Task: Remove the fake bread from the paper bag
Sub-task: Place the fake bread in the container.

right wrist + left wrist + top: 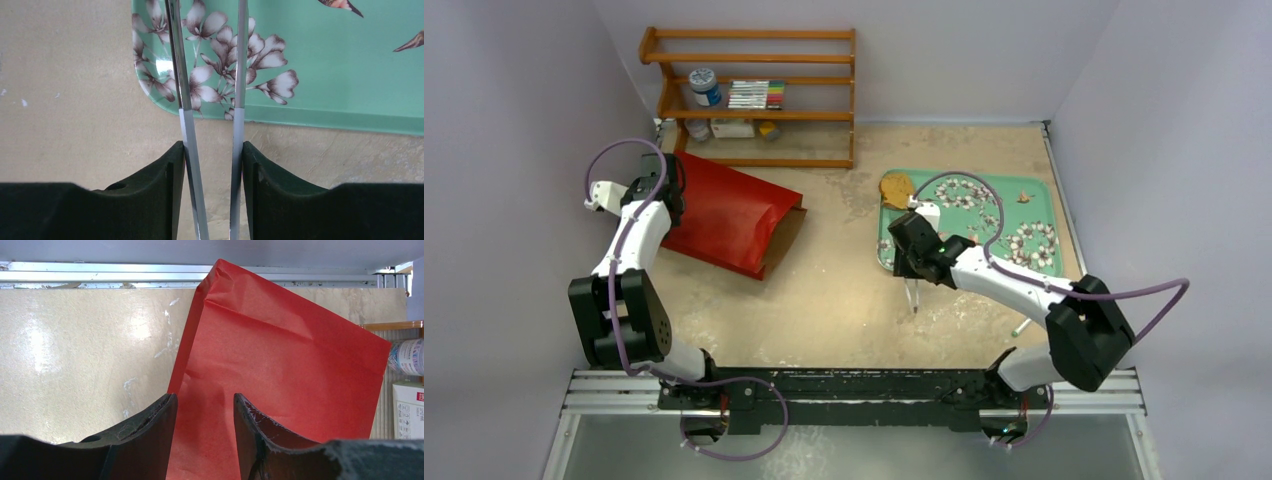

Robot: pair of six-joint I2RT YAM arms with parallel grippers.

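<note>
On the beige bench the paper bag lies on its side, its mouth toward the tray. Your left pincer is half closed above the bag's shut end. Your right pincer clamps the metal tongs; their arms stand apart at the tray's corner, with nothing seen between them. One brown slice lies on the tray; the other fake bread is hidden, probably inside the bag. I judge you are between pieces. Next, bring the tongs low into the mouth.

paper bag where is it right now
Top view: the paper bag lies at left, in front of the wooden shelf, its closed end under the left gripper.
</note>
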